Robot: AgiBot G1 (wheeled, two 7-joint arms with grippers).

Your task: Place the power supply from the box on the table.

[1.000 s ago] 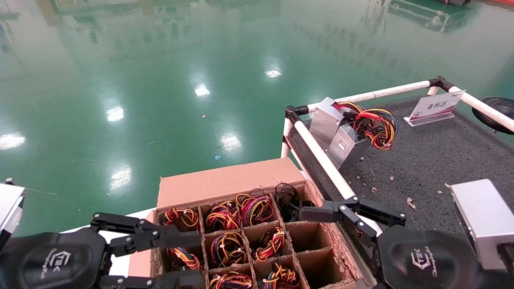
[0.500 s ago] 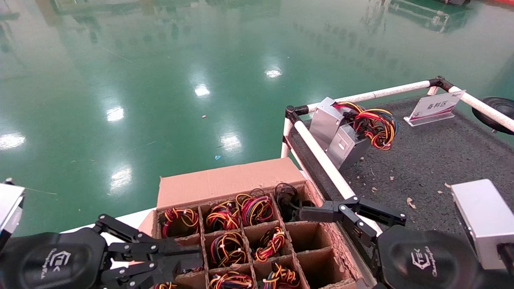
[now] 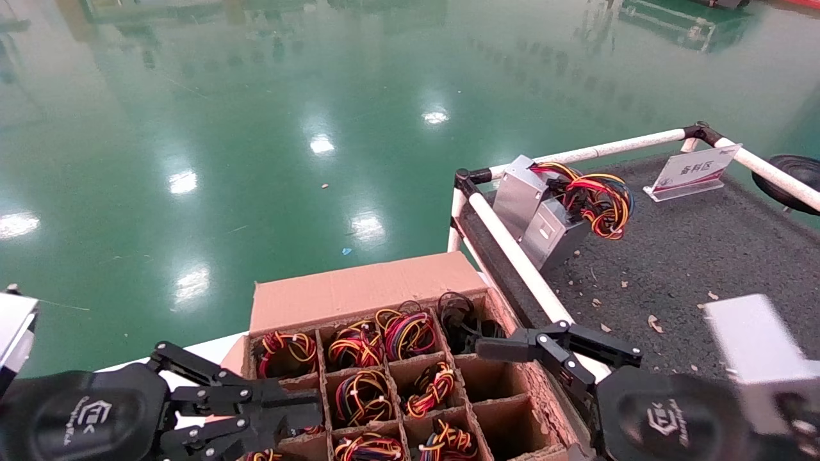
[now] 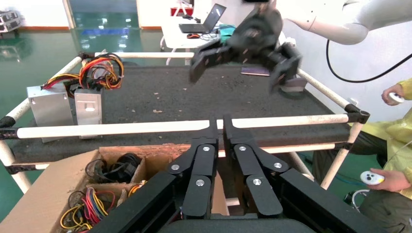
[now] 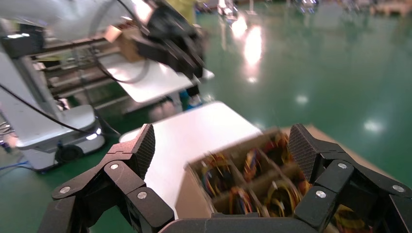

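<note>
The box (image 3: 359,288) sits low in the head view, and its grid cells hold power supply wire bundles (image 3: 362,397) in red, orange and yellow; the metal bodies are sunk out of sight. My left gripper (image 3: 307,404) hovers over the box's left cells, shut with nothing between its fingers (image 4: 219,127). My right gripper (image 3: 525,390) hangs open over the box's right side, with the wire-filled cells showing between its pads (image 5: 223,145). Two silver power supplies (image 3: 538,211) with wires lie on the table (image 3: 672,256) at its far left corner.
A white pipe rail (image 3: 512,256) divides the box from the table. A small sign (image 3: 695,169) stands at the table's back, with a black round object (image 3: 791,179) beside it. The box rests on a white surface (image 3: 211,349). A person holding controllers (image 4: 388,177) stands at the table's right side.
The left gripper closed from open to shut over the box's left cells and has since held still. The right gripper has shifted slightly left over the box.
</note>
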